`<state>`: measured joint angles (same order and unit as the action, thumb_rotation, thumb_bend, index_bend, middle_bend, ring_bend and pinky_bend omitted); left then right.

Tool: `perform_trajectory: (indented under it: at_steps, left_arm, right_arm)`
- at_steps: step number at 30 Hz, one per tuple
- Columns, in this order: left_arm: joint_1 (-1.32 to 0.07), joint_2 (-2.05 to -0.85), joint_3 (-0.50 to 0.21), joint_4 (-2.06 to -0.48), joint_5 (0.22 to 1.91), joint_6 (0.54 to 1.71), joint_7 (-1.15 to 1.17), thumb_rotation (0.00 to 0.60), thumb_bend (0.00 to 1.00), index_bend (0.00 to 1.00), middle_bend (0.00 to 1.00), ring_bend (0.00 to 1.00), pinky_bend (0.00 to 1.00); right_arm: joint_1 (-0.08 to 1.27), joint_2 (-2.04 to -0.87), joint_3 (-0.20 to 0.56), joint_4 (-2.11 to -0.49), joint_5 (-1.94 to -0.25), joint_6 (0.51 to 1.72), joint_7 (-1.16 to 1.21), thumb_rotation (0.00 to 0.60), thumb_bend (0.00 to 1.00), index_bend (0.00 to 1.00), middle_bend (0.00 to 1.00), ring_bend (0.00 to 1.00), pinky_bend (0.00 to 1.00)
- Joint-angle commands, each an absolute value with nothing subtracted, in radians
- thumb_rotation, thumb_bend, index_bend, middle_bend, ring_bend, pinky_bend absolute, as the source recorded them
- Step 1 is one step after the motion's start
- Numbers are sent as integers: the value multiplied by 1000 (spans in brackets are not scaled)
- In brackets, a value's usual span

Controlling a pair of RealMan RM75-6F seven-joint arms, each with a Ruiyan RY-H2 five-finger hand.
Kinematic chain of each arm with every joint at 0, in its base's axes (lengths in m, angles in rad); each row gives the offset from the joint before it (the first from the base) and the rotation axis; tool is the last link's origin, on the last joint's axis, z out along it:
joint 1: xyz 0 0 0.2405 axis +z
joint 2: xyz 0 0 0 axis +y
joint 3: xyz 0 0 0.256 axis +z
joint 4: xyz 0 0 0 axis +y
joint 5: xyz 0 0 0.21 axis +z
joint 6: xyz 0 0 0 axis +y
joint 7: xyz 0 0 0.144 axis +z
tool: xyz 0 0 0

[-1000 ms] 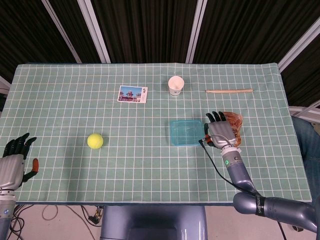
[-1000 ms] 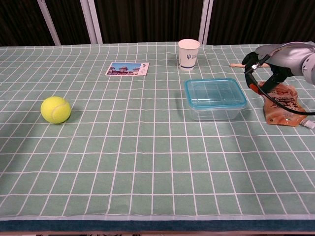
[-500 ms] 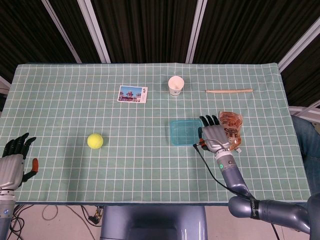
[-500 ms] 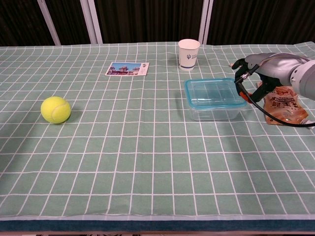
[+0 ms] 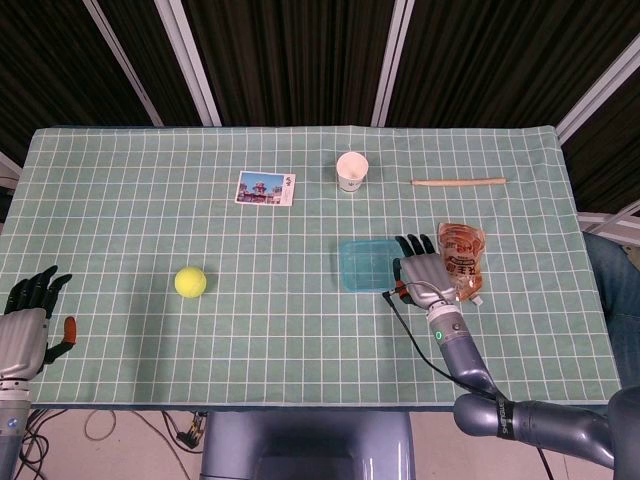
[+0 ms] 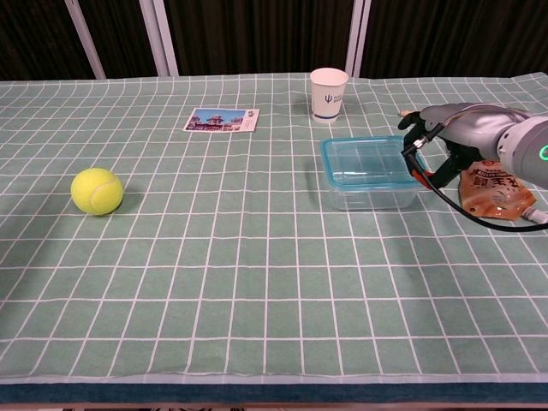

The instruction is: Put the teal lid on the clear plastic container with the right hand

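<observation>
Your teal lid (image 6: 371,160) is already sitting flat on the clear plastic container (image 6: 370,190), right of center in the chest view; see-through turquoise with a thicker rim. Your right robot hand (image 6: 451,130) sits at its right edge, fingers loosely spread, gripping nothing. Left robot hand (image 5: 27,322) hangs open at lower left.

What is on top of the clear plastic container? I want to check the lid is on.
The teal lid sits on the container; the right hand covers its right edge.
</observation>
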<state>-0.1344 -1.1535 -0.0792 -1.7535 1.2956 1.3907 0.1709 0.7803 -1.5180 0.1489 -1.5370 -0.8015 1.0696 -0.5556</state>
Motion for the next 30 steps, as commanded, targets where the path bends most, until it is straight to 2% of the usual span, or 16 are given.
perform_trajectory:
  at_steps: [1,30]
  left_arm:
    - [-135,-1154,-79,-1754,1295,1391,172,600,564,135,0,0,0]
    - [-135,-1155,-79,-1757,1289,1389,180,600,564,144,0,0,0]
  right_arm:
    - [776,-1521,146,-1528,-803,1064,-553,600,411,601,103,0,0]
    - [742,-1588,146,-1452,-880,1052,-514,600,410,600,103,0,0]
